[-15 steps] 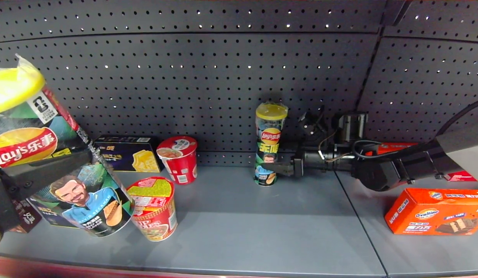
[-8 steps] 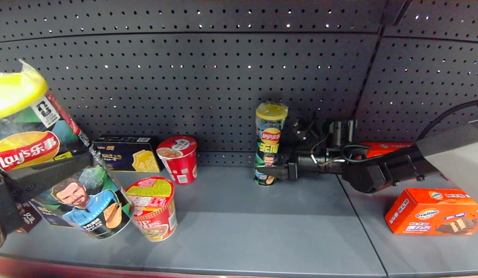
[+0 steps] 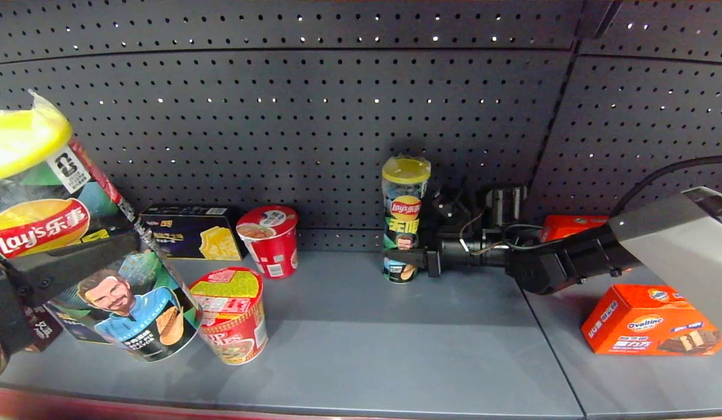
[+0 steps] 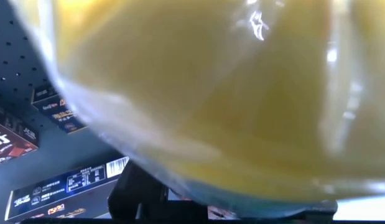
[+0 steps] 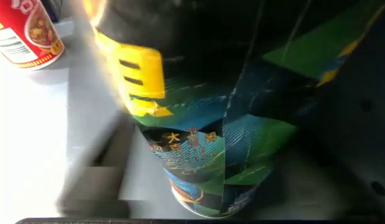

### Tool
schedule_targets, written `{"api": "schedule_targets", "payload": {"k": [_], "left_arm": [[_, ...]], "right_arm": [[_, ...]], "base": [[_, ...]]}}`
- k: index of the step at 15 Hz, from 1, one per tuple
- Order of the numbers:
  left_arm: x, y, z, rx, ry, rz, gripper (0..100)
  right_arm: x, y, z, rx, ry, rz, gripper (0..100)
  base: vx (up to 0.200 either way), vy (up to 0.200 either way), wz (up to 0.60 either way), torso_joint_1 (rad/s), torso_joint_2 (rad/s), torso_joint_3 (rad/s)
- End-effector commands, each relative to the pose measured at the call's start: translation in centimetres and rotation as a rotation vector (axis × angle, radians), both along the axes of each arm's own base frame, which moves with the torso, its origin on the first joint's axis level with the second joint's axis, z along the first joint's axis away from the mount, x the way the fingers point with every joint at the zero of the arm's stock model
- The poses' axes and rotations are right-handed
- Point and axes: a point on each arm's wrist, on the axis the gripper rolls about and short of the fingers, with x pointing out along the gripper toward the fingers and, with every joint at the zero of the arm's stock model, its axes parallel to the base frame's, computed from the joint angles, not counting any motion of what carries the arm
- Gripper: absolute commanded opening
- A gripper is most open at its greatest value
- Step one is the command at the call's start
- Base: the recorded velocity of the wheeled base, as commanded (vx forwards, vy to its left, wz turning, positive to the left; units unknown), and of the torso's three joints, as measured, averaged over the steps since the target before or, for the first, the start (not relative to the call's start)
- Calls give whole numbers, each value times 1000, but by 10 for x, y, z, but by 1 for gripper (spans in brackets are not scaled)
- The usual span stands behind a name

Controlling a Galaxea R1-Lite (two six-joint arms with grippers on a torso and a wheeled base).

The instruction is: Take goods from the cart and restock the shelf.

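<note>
A tall chips can (image 3: 403,216) with a yellow lid stands upright on the grey shelf (image 3: 396,350), close to the pegboard back wall. My right gripper (image 3: 406,256) reaches in from the right and is closing on its lower part; up close the can (image 5: 229,143) shows its green and blue wrap. At the far left, above the shelf's front, a second chips can (image 3: 58,233) hangs tilted, with my left gripper (image 3: 75,256) shut across its middle. Its yellow lid (image 4: 211,93) sits right before the left wrist camera.
Two cup noodles (image 3: 270,239) (image 3: 232,315) and a dark box (image 3: 192,231) stand left of centre. More dark boxes (image 3: 40,332) lie behind the held can. An orange box (image 3: 652,321) sits front right, another (image 3: 574,226) behind my right arm. The shelf's front middle is bare.
My right arm has shifted a little to the left, and the can between its fingers moved slightly. The left can dipped slightly a second ago, then stayed put.
</note>
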Motion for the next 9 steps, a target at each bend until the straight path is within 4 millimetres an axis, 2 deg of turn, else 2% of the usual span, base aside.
{"api": "schedule_targets", "payload": {"k": [1, 5, 9], "left_arm": [[0, 0, 0, -1, -2, 0, 0], [-1, 0, 2, -5, -9, 1, 0], [2, 1, 4, -6, -15, 16, 0]], "right_arm": [[-2, 1, 3, 2, -4, 4, 0], [-20, -6, 16, 0, -6, 2, 0], [-57, -14, 34, -4, -6, 14, 0]], "base": [[0, 0, 0, 0, 0, 0], [0, 0, 0, 0, 0, 0], [0, 0, 0, 0, 0, 0]]}}
